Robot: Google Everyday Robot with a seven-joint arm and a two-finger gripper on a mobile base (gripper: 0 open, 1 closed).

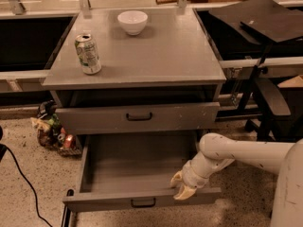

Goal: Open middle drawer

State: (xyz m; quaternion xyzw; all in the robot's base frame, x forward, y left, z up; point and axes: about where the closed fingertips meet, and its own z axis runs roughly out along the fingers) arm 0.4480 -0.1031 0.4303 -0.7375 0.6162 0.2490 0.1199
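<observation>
The middle drawer (142, 203) is pulled well out of the grey cabinet. Its flat front with a small black bar handle (143, 202) faces me, and its wide shallow tray (137, 167) looks empty. My gripper (182, 186) is at the top edge of the drawer front, right of the handle. One fingertip (176, 178) is inside the tray and the other lies over the front, so the jaws straddle the front panel. My white arm (236, 151) reaches in from the right.
The drawer above (138, 117) is partly open. On the cabinet top (156, 56) stand a drink can (88, 54) and a white bowl (132, 21). Clutter (52, 131) lies on the floor at the left, with a black cable (23, 183). A black chair (270, 98) stands at the right.
</observation>
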